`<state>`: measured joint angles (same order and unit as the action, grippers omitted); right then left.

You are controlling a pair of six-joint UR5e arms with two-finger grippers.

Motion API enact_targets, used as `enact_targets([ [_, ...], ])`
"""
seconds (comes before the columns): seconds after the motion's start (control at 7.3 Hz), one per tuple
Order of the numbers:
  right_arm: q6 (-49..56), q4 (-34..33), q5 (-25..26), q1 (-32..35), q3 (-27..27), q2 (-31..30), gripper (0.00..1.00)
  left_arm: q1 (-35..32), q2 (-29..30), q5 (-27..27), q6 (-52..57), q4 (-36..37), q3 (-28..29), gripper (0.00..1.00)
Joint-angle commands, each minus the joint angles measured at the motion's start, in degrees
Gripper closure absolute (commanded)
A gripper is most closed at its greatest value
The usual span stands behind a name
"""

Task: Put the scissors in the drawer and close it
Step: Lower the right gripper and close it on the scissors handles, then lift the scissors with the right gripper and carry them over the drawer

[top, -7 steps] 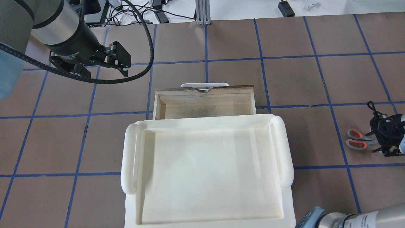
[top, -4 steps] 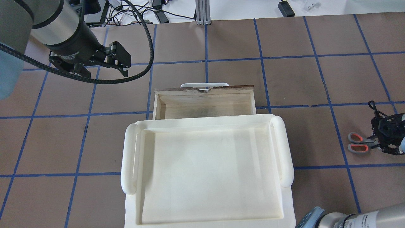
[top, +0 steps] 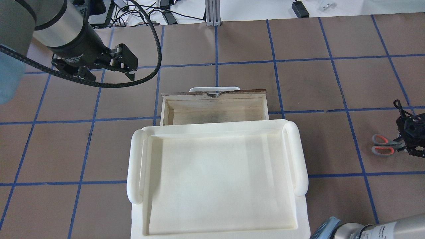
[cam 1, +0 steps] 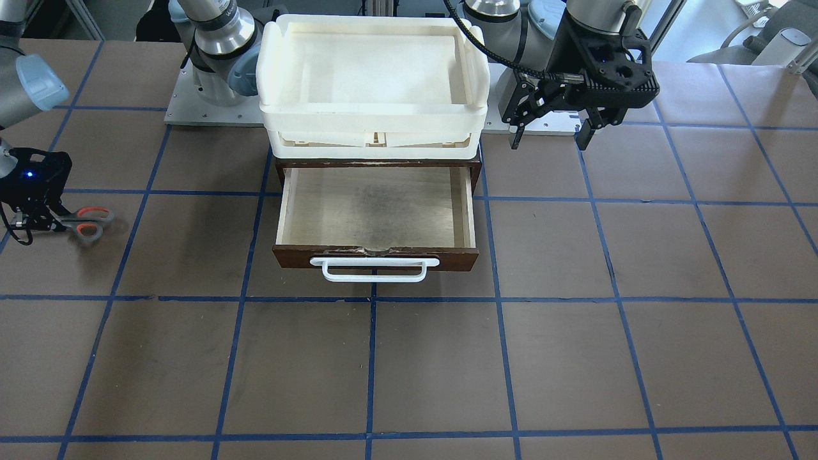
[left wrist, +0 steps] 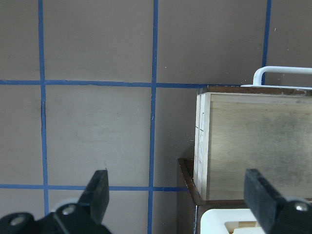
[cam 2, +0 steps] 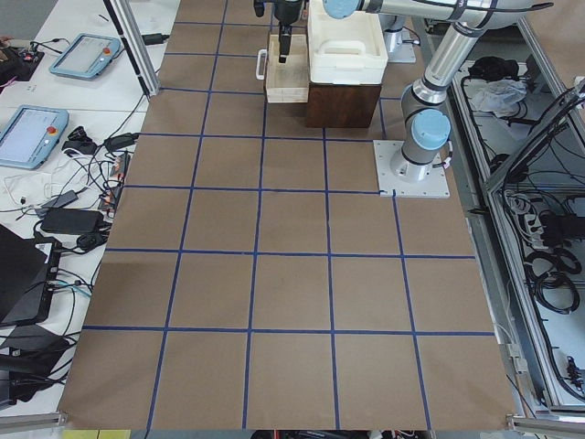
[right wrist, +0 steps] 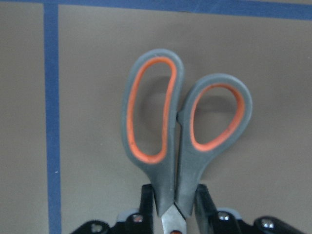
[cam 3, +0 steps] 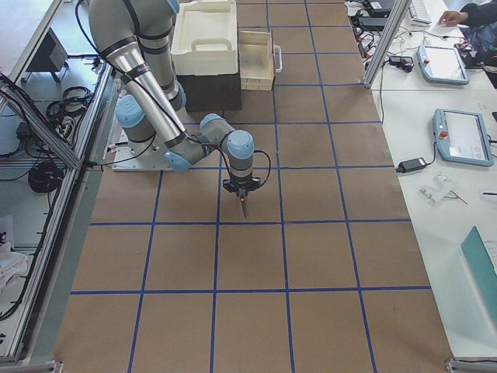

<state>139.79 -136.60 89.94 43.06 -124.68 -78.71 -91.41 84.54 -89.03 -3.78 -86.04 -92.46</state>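
The scissors (top: pixel 383 145), with grey-and-orange loop handles, are at the table's far right, held by the base of the handles in my right gripper (top: pixel 405 145). The right wrist view shows the handles (right wrist: pixel 180 122) sticking out from between the fingers (right wrist: pixel 146 200). The front view shows them at its left edge (cam 1: pixel 86 223). The dark brown drawer (top: pixel 215 111) stands pulled open and empty, its white handle (cam 1: pixel 374 268) facing away from me. My left gripper (top: pixel 109 74) is open and empty, hovering to the drawer's left (left wrist: pixel 178 187).
A large white plastic tray (top: pixel 215 179) sits on top of the brown cabinet (cam 1: pixel 377 167) that holds the drawer. The brown table carries a blue tape grid. Cables and tablets lie beyond the table's edges.
My right gripper has closed on the scissors and lifted them slightly. The left arm and the drawer have not moved.
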Motion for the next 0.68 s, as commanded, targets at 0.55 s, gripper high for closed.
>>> enact_targets([
  [0.55, -7.77, 30.54, 0.23, 7.20, 25.05, -5.14, 1.00, 0.18, -0.25, 0.09, 0.00, 0.09, 0.00, 0.00],
])
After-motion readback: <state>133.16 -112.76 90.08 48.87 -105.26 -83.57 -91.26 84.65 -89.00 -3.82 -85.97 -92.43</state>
